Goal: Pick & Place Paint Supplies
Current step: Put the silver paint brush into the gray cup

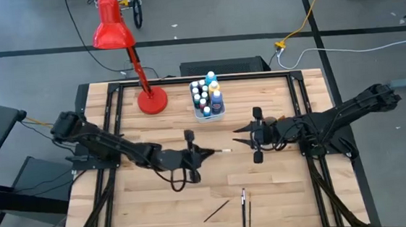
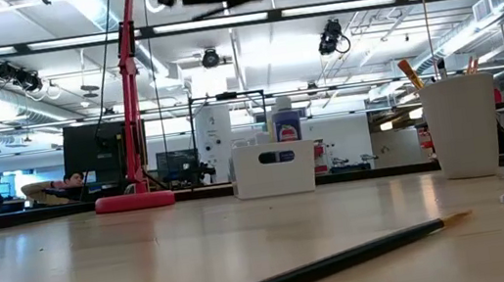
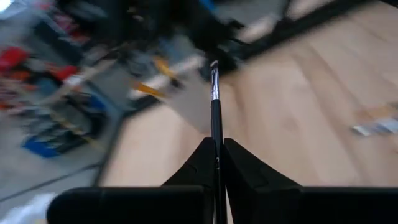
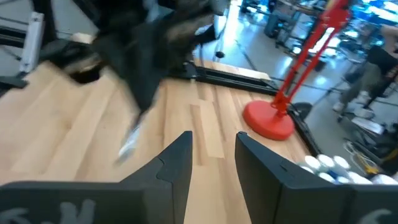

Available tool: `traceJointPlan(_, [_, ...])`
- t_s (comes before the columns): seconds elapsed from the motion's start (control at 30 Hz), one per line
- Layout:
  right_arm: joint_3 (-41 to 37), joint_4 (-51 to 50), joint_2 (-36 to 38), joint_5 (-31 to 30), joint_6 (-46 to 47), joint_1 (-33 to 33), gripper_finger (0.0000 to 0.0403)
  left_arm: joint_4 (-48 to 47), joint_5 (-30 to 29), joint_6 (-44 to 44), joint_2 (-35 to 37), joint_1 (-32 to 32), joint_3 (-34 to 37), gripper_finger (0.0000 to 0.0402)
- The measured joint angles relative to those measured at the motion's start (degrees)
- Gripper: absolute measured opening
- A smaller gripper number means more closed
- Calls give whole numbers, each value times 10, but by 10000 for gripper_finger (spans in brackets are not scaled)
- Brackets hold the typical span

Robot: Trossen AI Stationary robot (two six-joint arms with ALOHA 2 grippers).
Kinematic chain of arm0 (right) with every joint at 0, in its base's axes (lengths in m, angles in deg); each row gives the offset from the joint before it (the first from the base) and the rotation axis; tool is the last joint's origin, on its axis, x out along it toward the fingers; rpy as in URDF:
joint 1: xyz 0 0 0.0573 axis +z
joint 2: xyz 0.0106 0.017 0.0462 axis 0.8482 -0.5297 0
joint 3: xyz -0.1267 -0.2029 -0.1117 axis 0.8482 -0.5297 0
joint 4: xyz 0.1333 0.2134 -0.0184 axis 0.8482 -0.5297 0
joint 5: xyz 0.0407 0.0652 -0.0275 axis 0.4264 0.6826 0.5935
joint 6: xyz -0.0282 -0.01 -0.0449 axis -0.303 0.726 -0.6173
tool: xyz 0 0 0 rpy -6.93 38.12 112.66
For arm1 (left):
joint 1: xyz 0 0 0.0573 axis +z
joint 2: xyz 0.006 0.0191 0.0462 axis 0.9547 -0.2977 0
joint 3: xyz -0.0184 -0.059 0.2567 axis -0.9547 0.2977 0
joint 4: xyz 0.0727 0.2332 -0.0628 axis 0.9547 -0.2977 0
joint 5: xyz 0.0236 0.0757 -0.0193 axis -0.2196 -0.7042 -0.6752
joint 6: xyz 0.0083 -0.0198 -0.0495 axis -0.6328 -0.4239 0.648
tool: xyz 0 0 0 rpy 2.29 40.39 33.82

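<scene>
Left arm: I see it reaching in from the table's left edge toward the middle, forearm well above the table and nearly level.
Left gripper [image 1: 205, 154]: clamped on a paintbrush [image 3: 215, 112]; in the left wrist view my two fingers [image 3: 199, 163] pinch its dark handle, and the bristle end sticks straight out ahead of them.
Loose brushes: three more [image 1: 243, 202] lie on the wood near the front edge, well apart from this gripper, toward its right side.
Paint bottles [image 1: 207, 96]: standing in the white tub [image 1: 209, 114], beyond both grippers and between them.
Right arm: stretched in from the right edge, facing the left one.
Right gripper [image 1: 244, 133]: fingers apart, nothing between them; red lamp base [image 4: 268, 120] ahead of it.
</scene>
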Motion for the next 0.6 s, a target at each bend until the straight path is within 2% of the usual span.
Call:
traceJointPlan(0.1, [0,3,0,21,-1,0,121,5,-37,-12,28,-3,0,21])
traceJointPlan(0.27, [0,15,-6,22,-23,0,128,15,-68,-34,40,-6,0,19])
traceJointPlan(0.4, [0,33,-32,23,-39,0,149,35,-72,-65,40,-6,0,18])
traceJointPlan(0.5, [0,77,-62,22,-70,0,171,58,-70,-72,40,-6,0,23])
traceJointPlan(0.6, [0,162,-86,22,-106,0,190,64,-65,-79,41,-6,0,24])
